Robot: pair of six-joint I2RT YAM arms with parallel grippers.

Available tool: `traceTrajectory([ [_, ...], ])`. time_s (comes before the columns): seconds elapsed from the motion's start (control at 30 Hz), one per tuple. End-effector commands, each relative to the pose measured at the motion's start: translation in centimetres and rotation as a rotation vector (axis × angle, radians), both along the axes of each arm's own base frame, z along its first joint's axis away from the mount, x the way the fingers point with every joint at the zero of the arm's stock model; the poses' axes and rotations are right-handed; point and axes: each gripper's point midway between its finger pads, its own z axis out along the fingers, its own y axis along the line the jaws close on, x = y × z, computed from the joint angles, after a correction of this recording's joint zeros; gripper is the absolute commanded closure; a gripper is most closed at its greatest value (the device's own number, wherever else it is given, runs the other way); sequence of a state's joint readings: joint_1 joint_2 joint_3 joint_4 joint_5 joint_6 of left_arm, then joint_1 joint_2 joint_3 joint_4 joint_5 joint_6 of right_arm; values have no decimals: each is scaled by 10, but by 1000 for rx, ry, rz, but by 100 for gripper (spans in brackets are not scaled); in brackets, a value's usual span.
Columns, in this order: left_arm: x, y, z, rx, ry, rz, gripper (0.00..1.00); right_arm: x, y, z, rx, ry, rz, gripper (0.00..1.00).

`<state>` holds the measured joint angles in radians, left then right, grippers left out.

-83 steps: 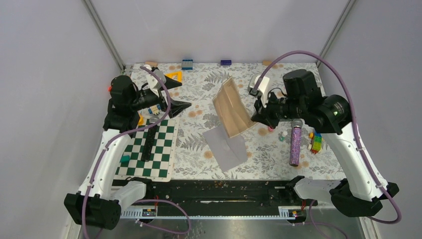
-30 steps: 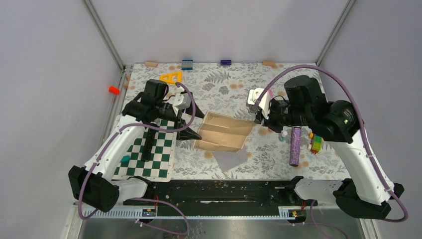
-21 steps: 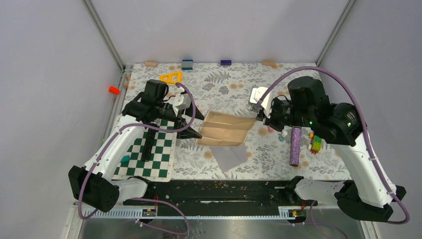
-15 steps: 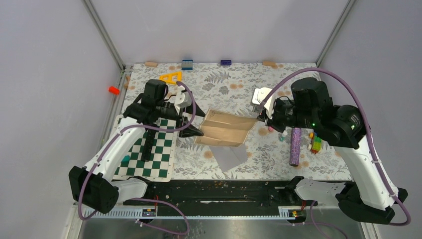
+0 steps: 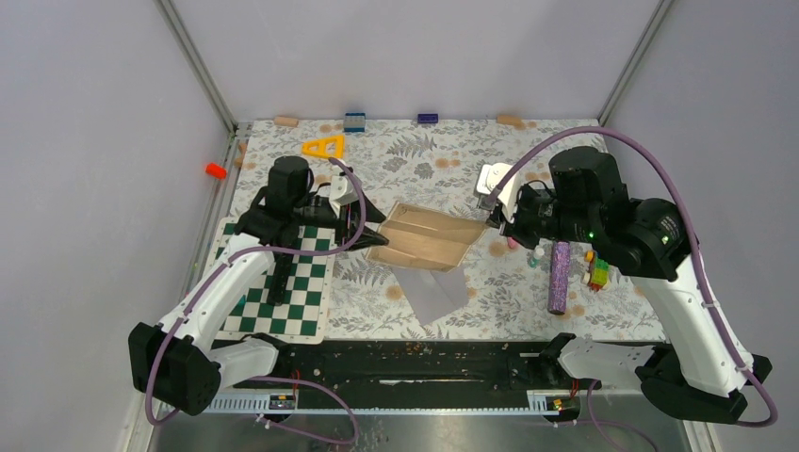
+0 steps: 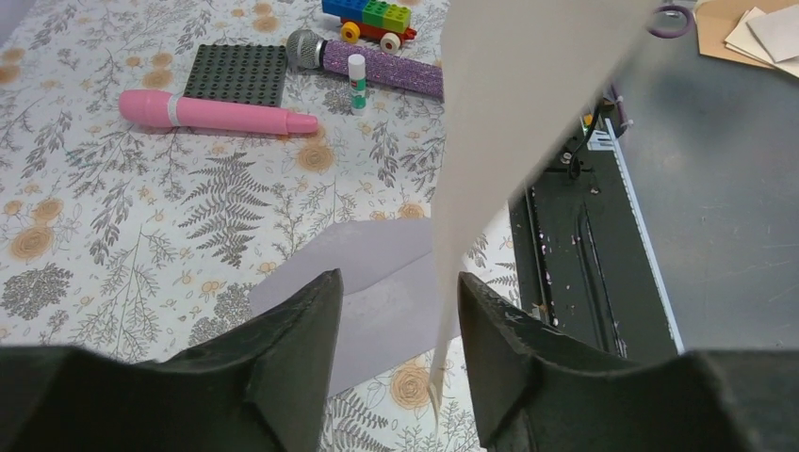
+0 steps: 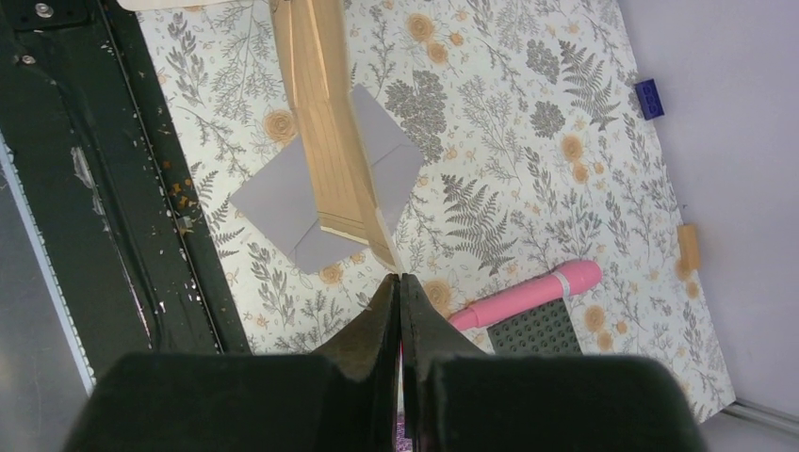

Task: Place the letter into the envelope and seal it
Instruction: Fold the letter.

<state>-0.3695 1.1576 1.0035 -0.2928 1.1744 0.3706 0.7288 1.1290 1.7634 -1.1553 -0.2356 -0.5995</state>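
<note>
My left gripper (image 6: 394, 287) has swung across to the left edge of the letter (image 5: 426, 240) and is narrowing, its jaws not yet touching paper. The right gripper (image 7: 400, 281) stays pinched on the opposite corner. The letter hangs well above the envelope (image 5: 435, 294), overlapping its far part. One letter, one envelope.

Creased tan matt paper letter (image 5: 429, 235); smooth grey matt paper envelope (image 5: 435, 294); matt floral-print desk (image 5: 415, 165); glittery purple mic (image 6: 377, 68); glossy pink plastic marker (image 6: 217, 111); dark studded plastic plate (image 6: 236, 73).
</note>
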Motion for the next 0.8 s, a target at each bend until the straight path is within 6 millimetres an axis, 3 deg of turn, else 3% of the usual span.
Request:
traceTrajectory([
  [0.0, -8, -1, 16, -31, -76, -45, 56, 10, 2, 8, 21, -43, -40, 100],
  [0.3, -9, 0, 14, -26, -78, -45, 75, 11, 4, 13, 35, -42, -41, 100],
  [0.4, -5, 0, 14, -19, -73, -29, 87, 10, 6, 12, 39, -34, -31, 100],
  [0.57, 7, -1, 13, -3, -64, 26, 94, 7, 9, 11, 45, -25, -15, 100],
  [0.77, 19, 1, 19, -13, -82, 103, 98, 2, 10, 11, 53, -20, 9, 84],
])
